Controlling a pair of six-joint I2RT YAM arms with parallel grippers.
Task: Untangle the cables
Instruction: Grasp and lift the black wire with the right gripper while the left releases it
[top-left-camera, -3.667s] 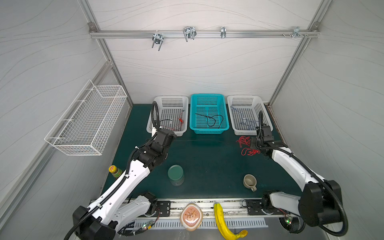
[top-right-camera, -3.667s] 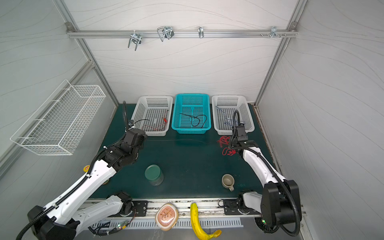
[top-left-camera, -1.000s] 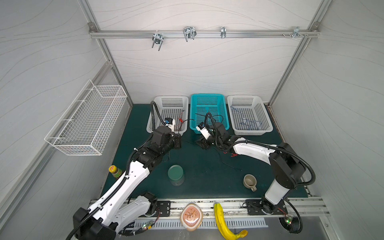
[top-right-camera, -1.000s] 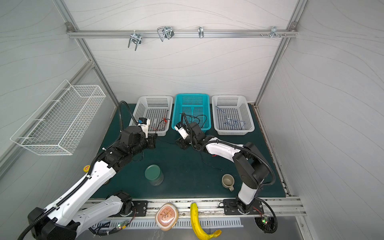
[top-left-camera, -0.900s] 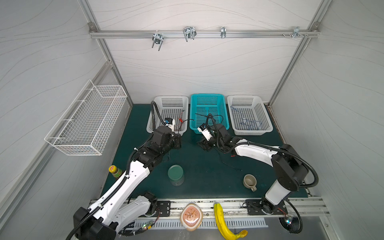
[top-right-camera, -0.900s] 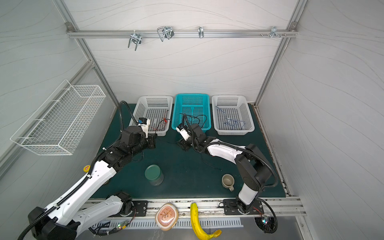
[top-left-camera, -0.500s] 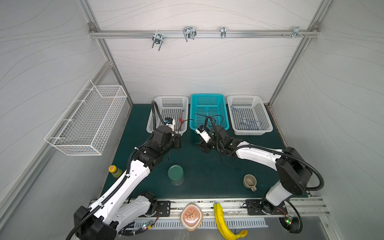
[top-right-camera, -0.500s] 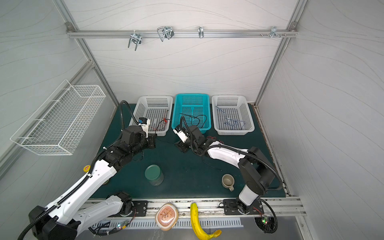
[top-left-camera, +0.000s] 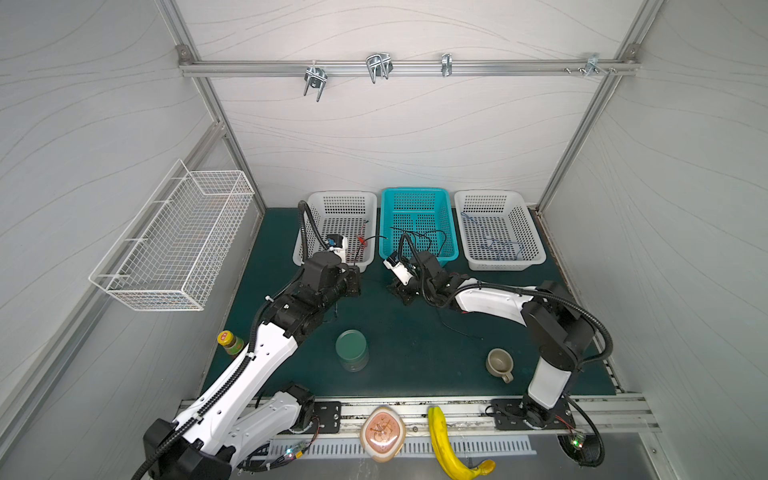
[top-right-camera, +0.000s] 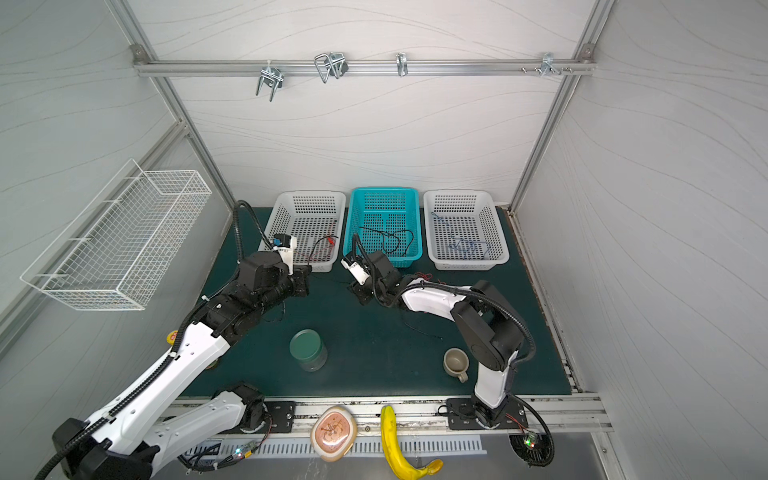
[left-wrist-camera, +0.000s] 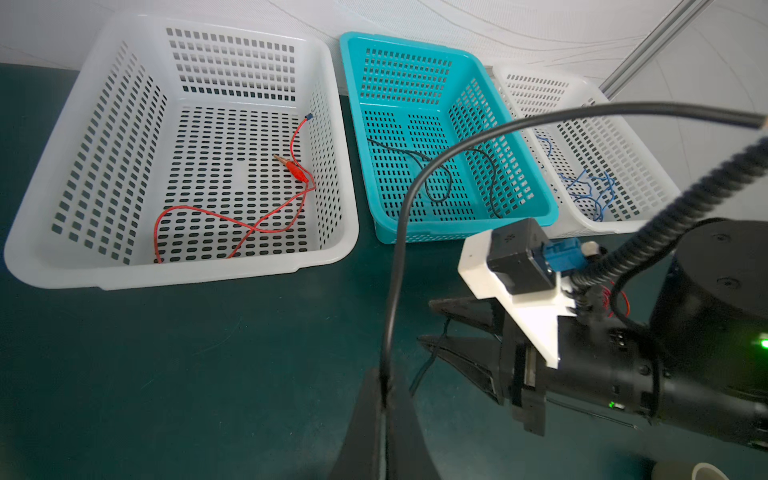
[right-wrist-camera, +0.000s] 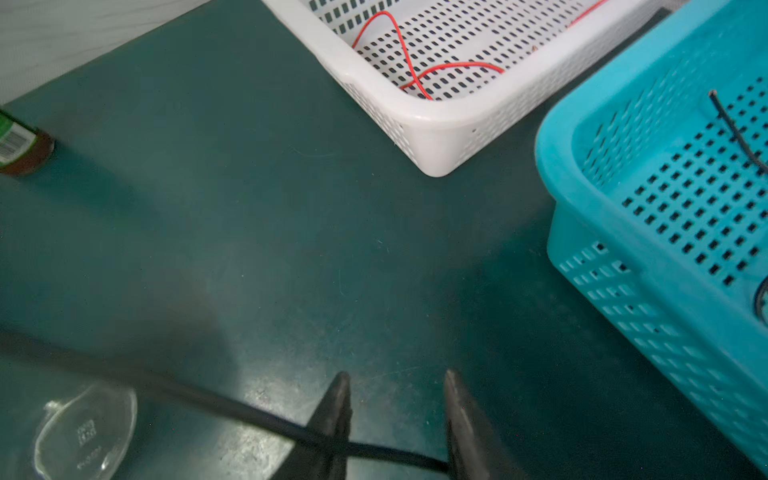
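Observation:
My left gripper (left-wrist-camera: 384, 388) is shut on a thin black cable (left-wrist-camera: 399, 232) that arcs up from its tips; in both top views it sits in front of the left white basket (top-left-camera: 353, 284) (top-right-camera: 306, 279). Facing it on the green mat, my right gripper (right-wrist-camera: 397, 388) (top-left-camera: 401, 291) has its jaws apart, and a black cable (right-wrist-camera: 374, 451) crosses between its fingers. A red cable (left-wrist-camera: 249, 220) lies in the left white basket (left-wrist-camera: 178, 272). A black one (left-wrist-camera: 440, 174) lies in the teal basket (left-wrist-camera: 465, 232), and blue ones (left-wrist-camera: 586, 187) in the right white basket (top-left-camera: 536, 249).
A green cup (top-left-camera: 351, 349) stands on the mat near the front, with a tan mug (top-left-camera: 498, 365) to its right. A small bottle (top-left-camera: 228, 341) is at the left edge. A banana (top-left-camera: 444, 440) lies on the front rail. A wire basket (top-left-camera: 178, 241) hangs on the left wall.
My right arm has swung from the right side to the middle of the mat, and its jaws have narrowed in the last half second. The left gripper stays shut.

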